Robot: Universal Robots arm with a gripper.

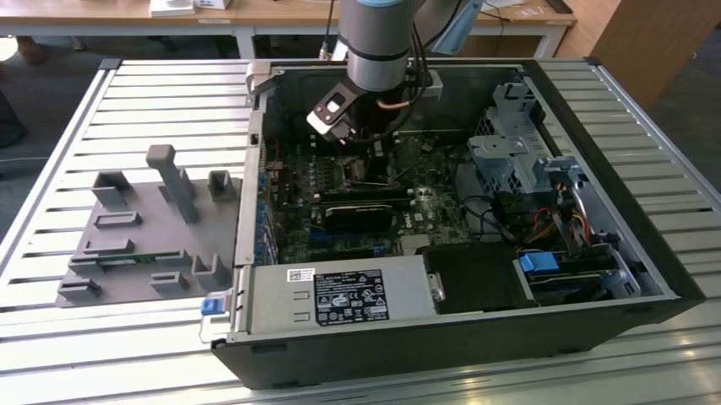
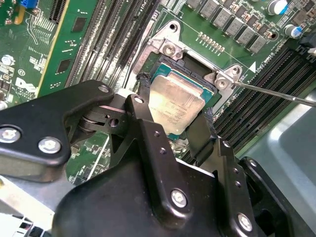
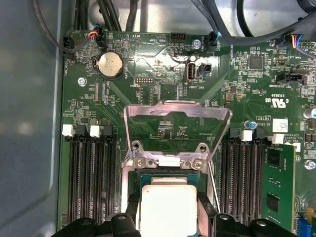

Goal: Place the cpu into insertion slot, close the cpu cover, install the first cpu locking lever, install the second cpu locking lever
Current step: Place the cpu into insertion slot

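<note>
the gripper hid part of the chip; its 2 fingers pinched the chip's sides at the socket, cover raised.

The exterior view looks down into the computer case, both wrist views close over the cpu

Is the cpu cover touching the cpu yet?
Apart. In the first wrist view the cpu cover stands swung up on its hinge, board visible through its cut-out; the cpu lies uncovered.
</note>
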